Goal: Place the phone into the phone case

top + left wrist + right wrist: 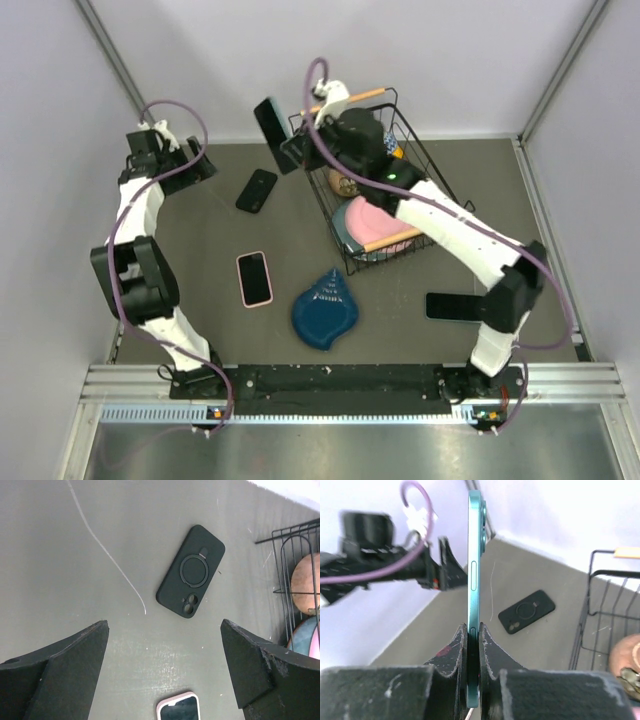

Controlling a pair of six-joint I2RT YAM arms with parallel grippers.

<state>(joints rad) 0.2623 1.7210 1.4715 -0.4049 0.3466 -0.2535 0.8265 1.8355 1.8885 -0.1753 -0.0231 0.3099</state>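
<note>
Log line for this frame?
right gripper: shut on phone, off table | left gripper: open, facing phone case | phone case: back up, on table

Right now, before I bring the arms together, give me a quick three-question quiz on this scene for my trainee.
1. True or false: the left gripper is shut on the black case.
2. What does the right gripper hold? A) pink-cased phone B) teal phone C) blue dish
3. Fill in: the black case lies on the table with its ring side facing ____.
Key: 1 false, it stands open and empty; 2 B; 3 up.
</note>
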